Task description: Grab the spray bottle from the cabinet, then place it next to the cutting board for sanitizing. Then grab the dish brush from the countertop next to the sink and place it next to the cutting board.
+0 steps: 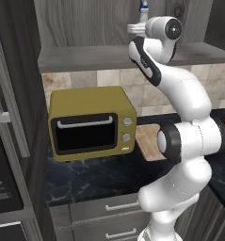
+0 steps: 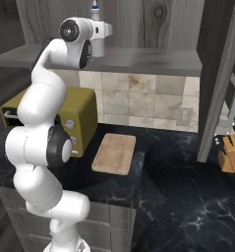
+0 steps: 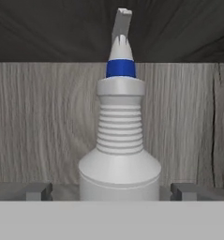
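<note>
On the cabinet's shelf board, in your left base view, the spray bottle stands upright near the front edge, mostly hidden behind the raised arm; only its blue-banded top shows. Below, the yellow toaster oven sits at the back of the black counter, and the cutting board lies just beside the oven's right side.

In your right base view the bottle's tip pokes up behind the wrist at the shelf's front edge. The cutting board lies flat on the counter, close to the oven. A wooden knife block stands at the right edge.

In your hand view the spray bottle stands upright against the wood-grain back wall, right between the two fingertips. The pincer is spread wide, one tip on each side of the bottle's body, neither touching it.
</note>
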Robot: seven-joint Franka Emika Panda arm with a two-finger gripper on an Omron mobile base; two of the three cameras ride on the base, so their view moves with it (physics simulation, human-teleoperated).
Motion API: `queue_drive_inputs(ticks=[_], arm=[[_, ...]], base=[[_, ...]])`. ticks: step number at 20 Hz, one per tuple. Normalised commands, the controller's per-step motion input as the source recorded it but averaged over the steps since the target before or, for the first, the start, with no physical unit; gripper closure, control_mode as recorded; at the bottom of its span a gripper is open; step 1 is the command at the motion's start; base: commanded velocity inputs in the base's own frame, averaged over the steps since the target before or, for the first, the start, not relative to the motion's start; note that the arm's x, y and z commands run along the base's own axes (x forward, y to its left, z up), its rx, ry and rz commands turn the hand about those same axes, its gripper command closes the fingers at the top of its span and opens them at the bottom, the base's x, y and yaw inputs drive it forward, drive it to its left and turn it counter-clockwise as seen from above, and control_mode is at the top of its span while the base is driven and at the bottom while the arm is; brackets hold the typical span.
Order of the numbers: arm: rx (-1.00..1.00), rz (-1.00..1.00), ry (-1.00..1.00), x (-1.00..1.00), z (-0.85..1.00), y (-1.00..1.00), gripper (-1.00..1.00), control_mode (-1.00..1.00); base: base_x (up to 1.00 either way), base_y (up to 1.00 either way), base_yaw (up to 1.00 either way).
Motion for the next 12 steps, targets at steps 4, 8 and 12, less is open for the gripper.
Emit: queue_drive_inputs(ticks=[4, 8, 12], arm=[[0.0, 0.01, 0.06, 0.13, -0.14, -0.01, -1.0, -1.0], [0.0, 0.0, 0.06, 0.24, -0.07, -0.18, -1.0, -1.0], [0.0, 0.0, 0.03, 0.28, -0.09, -0.07, -1.0, -1.0]], base=[[0.0, 0.0, 0.0], [0.0, 0.0, 0.0], [0.0, 0.0, 0.0]])
